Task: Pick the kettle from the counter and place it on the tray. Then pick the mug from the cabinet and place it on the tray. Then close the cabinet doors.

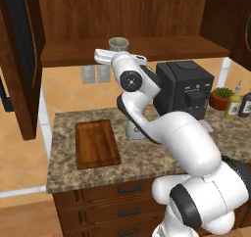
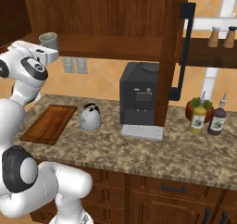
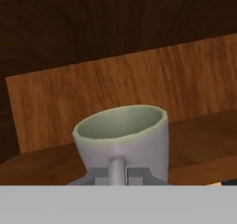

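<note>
Pale grey-green cylindrical mug (image 3: pixel 121 137) w/ flared rim stood upright on plain wooden cabinet shelf (image 1: pixel 162 49), empty inside. Probably light, stiff, glazed-slippery, chip-prone; its handle faced the camera, likely the best hold. End effector (image 3: pixel 118 174) was clenched, apparently on that handle, though the contact sat at the frame edge. Flat reddish-brown wooden tray (image 1: pixel 96 144) lay bare on the speckled granite desk (image 2: pixel 152 151). Squat silver-grey metal kettle (image 2: pixel 90 117) stood beside the tray, not on it, so that step looked undone.
</note>
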